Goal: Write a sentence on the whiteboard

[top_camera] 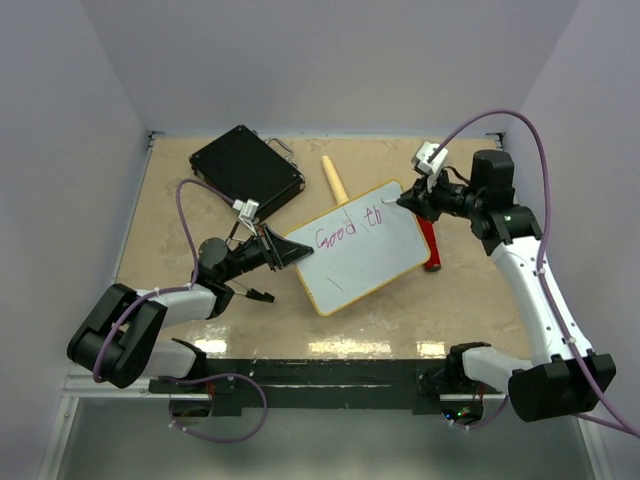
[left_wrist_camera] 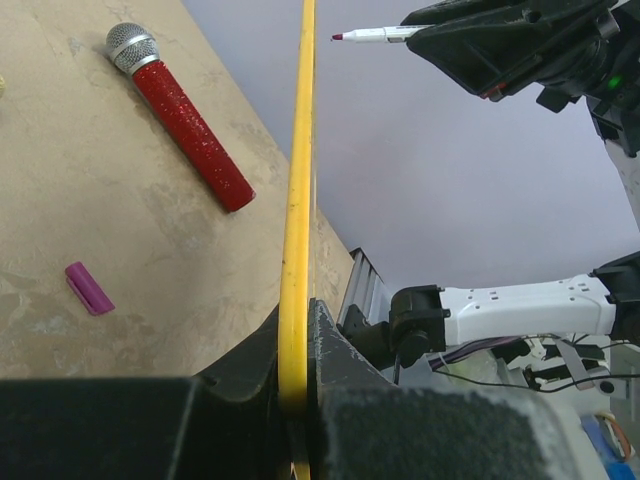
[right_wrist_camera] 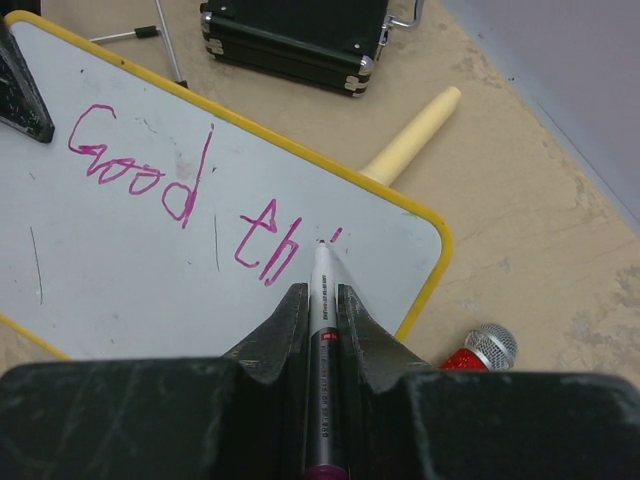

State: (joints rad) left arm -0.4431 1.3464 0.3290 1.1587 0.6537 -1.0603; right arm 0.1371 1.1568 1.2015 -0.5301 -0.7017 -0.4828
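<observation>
Beige tabletop [top_camera: 450, 300], white walls. Left gripper [top_camera: 288, 250] is clamped on the yellow frame of the whiteboard [top_camera: 370, 255], which reaches away from its fingers. The board looks light, stiff and slick, so the frame seems the surest hold. Right gripper [right_wrist_camera: 320, 300] pinches a marker [right_wrist_camera: 322, 265], its tip just ahead of the fingers at the sentence [right_wrist_camera: 170, 180].

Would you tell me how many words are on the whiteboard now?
2: "Good" near the left gripper, and an unfinished "thi" at the tip of the marker.
</observation>
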